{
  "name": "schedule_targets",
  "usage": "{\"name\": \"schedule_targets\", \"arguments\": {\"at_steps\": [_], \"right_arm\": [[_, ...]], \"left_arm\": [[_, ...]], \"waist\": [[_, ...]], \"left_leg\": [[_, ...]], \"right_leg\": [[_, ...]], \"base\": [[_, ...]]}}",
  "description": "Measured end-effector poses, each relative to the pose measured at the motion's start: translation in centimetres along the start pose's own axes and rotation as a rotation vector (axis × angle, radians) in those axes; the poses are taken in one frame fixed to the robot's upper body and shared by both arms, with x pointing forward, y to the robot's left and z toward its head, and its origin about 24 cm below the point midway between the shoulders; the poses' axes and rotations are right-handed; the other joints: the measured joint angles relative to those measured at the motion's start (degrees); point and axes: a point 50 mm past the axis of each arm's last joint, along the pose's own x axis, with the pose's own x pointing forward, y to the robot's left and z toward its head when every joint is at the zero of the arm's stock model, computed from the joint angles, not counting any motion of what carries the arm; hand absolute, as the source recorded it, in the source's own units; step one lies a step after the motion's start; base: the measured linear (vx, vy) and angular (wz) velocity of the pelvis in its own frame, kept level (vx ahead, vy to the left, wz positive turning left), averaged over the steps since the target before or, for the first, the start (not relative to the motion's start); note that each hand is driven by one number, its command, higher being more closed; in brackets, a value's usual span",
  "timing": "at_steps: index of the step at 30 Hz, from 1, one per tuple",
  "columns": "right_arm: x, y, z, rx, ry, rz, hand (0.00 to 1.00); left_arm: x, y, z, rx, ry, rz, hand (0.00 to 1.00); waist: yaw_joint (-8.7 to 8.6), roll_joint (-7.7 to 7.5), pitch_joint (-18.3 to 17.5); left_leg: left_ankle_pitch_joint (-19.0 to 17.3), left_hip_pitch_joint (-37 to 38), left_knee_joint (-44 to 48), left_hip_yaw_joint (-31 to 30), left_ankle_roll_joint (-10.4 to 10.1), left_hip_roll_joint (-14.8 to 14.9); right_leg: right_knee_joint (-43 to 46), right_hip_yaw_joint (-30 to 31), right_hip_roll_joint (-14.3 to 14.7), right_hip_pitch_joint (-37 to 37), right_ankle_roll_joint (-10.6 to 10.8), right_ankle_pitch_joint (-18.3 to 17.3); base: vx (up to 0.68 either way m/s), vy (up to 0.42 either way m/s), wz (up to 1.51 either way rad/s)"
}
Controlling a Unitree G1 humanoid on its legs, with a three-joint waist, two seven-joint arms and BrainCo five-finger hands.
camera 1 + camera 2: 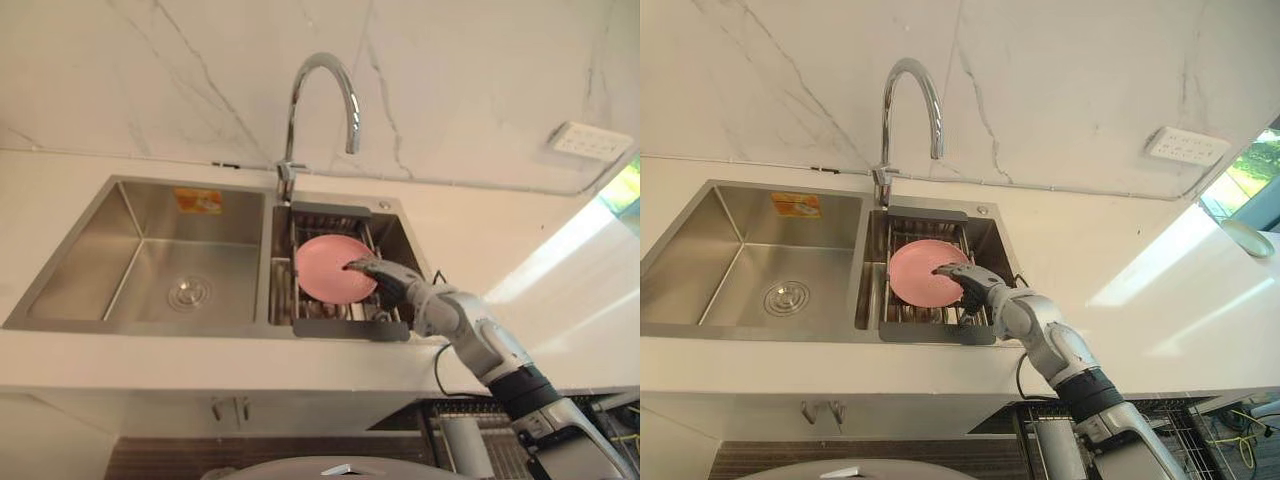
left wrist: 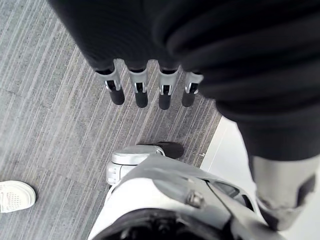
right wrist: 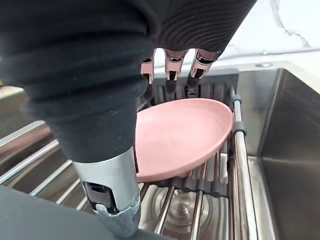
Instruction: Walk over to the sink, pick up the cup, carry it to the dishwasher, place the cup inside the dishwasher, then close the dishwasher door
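Right hand (image 1: pixel 392 280), fingers straight and relaxed, reaches over the shallow round pink dish (image 1: pixel 320 268) on the dark-framed wire sink rack (image 1: pixel 350 328): probably light, stiff and slick, best pinched at its right rim.

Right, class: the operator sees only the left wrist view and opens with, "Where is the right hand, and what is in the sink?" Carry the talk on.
Observer: The right hand is over the right basin of the sink, above a wire rack.
Operator: My left hand just hangs open over the floor. What is on that rack?
Observer: A pink plate lies on it.
Operator: Is the plate gripped?
Observer: Not yet. The fingers are straight and reach to the plate's far rim.
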Motion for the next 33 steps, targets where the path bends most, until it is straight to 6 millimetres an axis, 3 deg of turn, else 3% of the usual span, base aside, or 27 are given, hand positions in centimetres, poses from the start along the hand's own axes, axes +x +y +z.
{"name": "schedule_targets", "arguments": {"at_steps": [3, 7, 11, 26, 33], "right_arm": [[0.1, 0.1, -0.3, -0.015, 0.020, -0.022, 0.00], [1.1, 2.5, -0.5, 0.004, 0.060, 0.033, 0.00], [1.4, 3.4, -0.9, -0.003, 0.091, -0.009, 0.00], [1.9, 3.7, -2.2, -0.069, 0.196, -0.140, 0.00], [1.8, 3.9, -3.0, -0.092, 0.225, -0.228, 0.00]], "left_arm": [[0.0, 0.0, 0.1, 0.003, -0.003, 0.000, 0.00], [-0.1, 0.0, 0.9, 0.034, -0.027, 0.000, 0.00], [-0.2, -0.3, 1.5, 0.047, -0.045, -0.007, 0.00], [-0.2, -0.8, 1.6, 0.097, -0.044, -0.008, 0.00], [-0.3, -0.6, 1.9, 0.099, -0.060, -0.002, 0.00]], "waist": [[0.09, -0.13, 0.0], [0.71, -0.61, 0.6], [1.70, -0.33, 1.8], [2.53, 0.75, 2.9], [3.10, 0.04, 3.4]], "left_leg": [[-0.2, 0.0, 0.0, 0.0, 0.2, -0.4], [-0.2, 0.0, 0.0, -0.4, 0.4, -1.3], [-0.2, 0.0, 0.0, -1.2, 0.9, -2.4], [-0.1, 0.4, -0.1, -2.8, 1.0, -2.8], [-0.7, 0.4, -0.1, -3.8, 1.9, -3.2]], "right_leg": [[0.4, -0.4, -0.6, 0.1, 0.4, -0.2], [0.4, -1.0, -1.5, 0.5, 1.0, -0.1], [0.5, -1.9, -2.4, 1.1, 1.9, 0.2], [1.0, -3.9, -2.6, 2.6, 1.7, -0.9], [1.3, -5.0, -3.3, 3.2, 2.2, -1.2]], "base": [[0.03, 0.039, 0.10], [0.05, 0.043, 0.09], [0.07, 0.040, 0.14], [0.01, -0.005, 0.07], [0.02, 0.005, 0.09]]}}
